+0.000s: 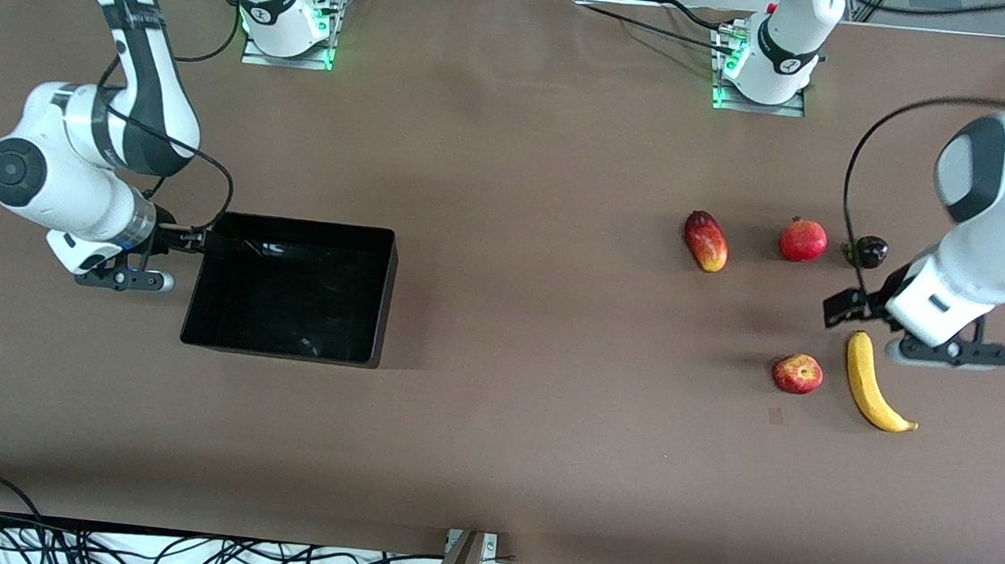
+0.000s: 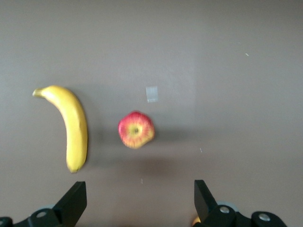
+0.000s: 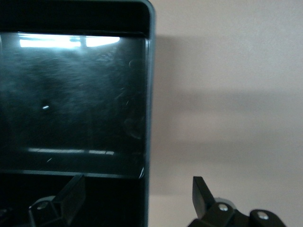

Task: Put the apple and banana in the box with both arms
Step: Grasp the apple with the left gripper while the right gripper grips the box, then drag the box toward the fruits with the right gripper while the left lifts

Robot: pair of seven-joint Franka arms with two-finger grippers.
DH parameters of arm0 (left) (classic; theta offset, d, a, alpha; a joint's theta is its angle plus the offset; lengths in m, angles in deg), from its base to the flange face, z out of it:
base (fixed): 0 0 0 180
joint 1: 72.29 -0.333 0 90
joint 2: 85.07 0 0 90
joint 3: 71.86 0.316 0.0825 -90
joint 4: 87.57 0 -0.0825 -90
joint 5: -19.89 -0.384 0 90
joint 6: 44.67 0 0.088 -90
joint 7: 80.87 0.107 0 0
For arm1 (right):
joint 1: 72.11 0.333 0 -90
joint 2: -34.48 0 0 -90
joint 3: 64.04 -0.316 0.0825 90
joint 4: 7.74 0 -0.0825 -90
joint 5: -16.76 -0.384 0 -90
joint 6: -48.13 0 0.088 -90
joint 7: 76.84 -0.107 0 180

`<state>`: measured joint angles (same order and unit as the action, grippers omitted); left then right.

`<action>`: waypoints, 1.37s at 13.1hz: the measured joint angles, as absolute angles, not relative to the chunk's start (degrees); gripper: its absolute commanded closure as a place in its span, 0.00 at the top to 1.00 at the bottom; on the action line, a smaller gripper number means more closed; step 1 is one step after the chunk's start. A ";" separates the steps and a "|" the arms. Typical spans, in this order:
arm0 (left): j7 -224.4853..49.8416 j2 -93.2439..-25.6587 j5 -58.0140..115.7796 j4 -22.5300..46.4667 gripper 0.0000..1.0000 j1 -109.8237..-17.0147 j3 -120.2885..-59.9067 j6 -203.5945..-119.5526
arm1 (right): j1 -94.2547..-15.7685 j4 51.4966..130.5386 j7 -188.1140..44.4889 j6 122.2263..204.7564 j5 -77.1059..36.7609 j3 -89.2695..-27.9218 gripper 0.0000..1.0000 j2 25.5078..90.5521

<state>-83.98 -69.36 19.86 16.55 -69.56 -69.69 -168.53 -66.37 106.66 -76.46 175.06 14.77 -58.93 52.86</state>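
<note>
Left gripper [image 1: 858, 317] up over the table at the left arm's end, well clear of the banana [image 1: 876, 384]. Fingers [image 2: 73, 201] spread wide in the left wrist view, nothing between them. Apple [image 2: 136, 129] roughly centred ahead of the gap, banana [image 2: 70, 126] off toward one finger; likely lined up for the apple first, though not yet down on it. Both fruits lying flat on the bare table, apple [image 1: 797, 373] just beside the banana, not touching.

Right gripper [image 1: 167, 242] low at the end wall of the box [image 1: 380, 295], at the right arm's end of the table. Fingers [image 3: 66, 198] parted, empty. In the right wrist view one finger over the box [image 3: 148, 94] interior, the other outside the wall; straddling the rim, probably to grip or steady the box. Contact with the wall not clear.

Box empty, well apart from both fruits. Long carry needed, hence probably the split of work between arms.

Mango [image 1: 706, 241], pomegranate [image 1: 804, 239] and a small dark fruit [image 1: 869, 251] in a row farther from the front camera than the apple. Not part of the job; left alone.
</note>
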 measured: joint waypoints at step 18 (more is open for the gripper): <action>-84.00 -48.10 19.86 21.30 1.00 -71.44 -69.58 -204.16 | -65.16 100.46 -75.30 174.68 13.77 -67.38 0.00 54.20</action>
